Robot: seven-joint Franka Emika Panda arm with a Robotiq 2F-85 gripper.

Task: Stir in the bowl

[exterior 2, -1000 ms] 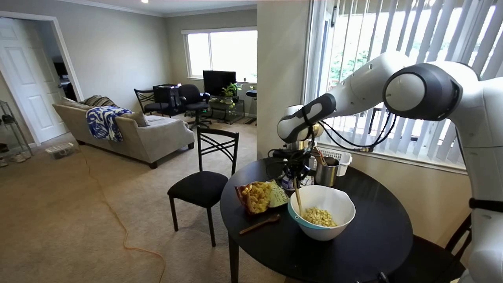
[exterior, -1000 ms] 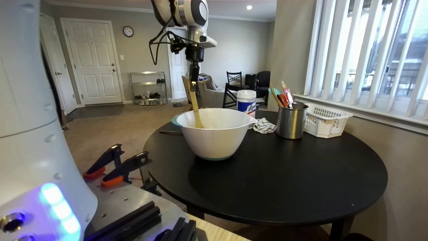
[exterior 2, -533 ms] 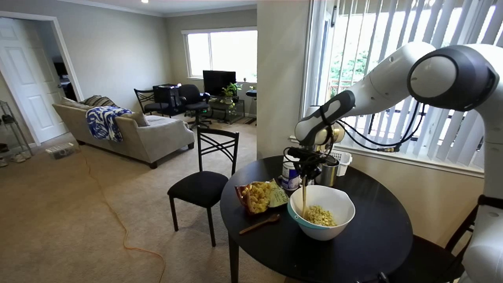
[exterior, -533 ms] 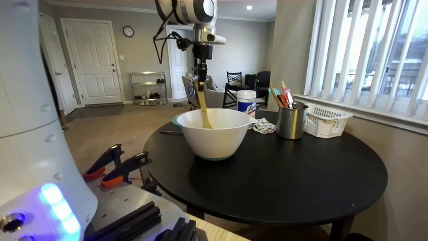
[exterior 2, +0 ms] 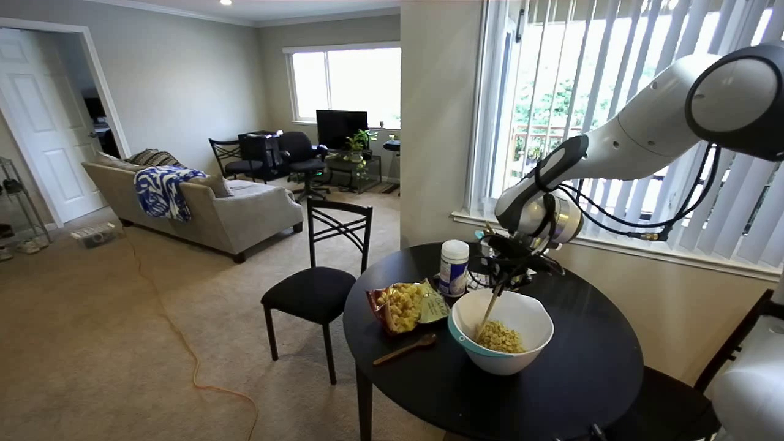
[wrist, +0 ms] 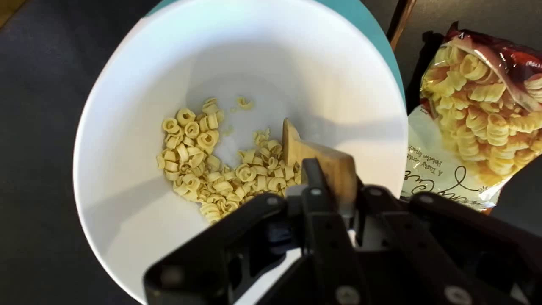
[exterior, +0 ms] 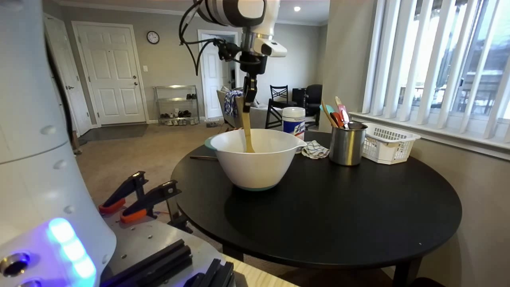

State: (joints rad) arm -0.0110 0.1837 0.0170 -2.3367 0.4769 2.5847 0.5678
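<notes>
The bowl (exterior: 257,171) sits on the desk (exterior: 342,215) near the middle of the frame in an exterior view, and I can see the fingers (wrist: 314,182) clamped on a wooden stirrer (wrist: 328,159) that slants down inside it. In the wrist view the stirrer's lower end seems to touch the right edge of the heaped curls (wrist: 224,182), so I'd judge the stirring itself is in hand. The next move, to my mind, calls for a low leftward sweep through them without knocking the bowl.

snack bag (wrist: 476,120) | brown spoon (exterior 2: 405,350) near it | upright canister (exterior 2: 454,269) | checked cloth (exterior: 315,150) | metal cup (exterior: 348,145) holding utensils (exterior: 343,113) | white basket (exterior: 388,146)
</notes>
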